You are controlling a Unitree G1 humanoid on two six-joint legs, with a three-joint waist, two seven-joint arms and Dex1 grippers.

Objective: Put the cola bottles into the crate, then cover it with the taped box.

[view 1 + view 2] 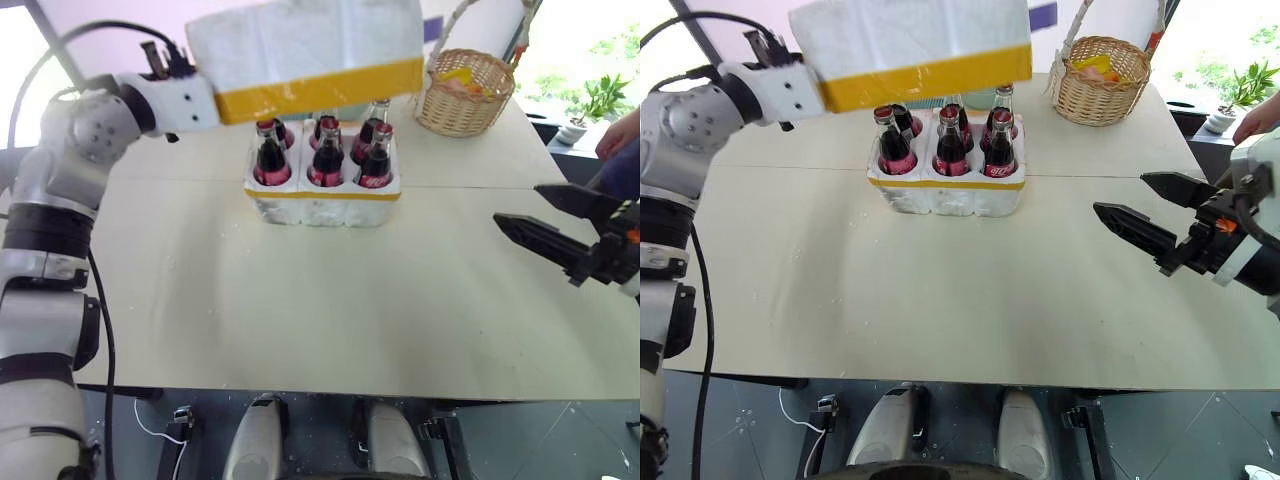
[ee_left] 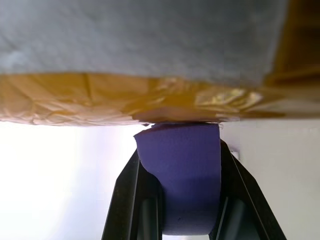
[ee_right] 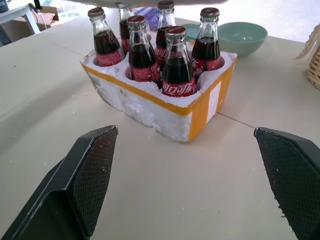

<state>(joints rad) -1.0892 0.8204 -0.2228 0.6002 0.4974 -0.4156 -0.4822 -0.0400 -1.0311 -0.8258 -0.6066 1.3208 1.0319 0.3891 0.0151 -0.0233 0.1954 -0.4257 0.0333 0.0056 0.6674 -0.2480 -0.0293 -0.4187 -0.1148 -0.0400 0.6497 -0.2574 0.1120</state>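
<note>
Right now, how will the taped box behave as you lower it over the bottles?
The taped box looks like foam, so probably light and stiff. Held at one end by the left gripper, it may tilt or swing. Its edge could catch the cola bottles and crumble.

Indoor demonstration room: pale table (image 1: 300, 320) near bright windows, potted plant (image 1: 590, 105) beyond its corner, woven basket (image 1: 465, 90) on it.

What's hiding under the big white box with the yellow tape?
Under the taped box, held up by the left gripper, sits the crate with six cola bottles standing in its holes. The box covers the back bottles' caps in the head views.
</note>
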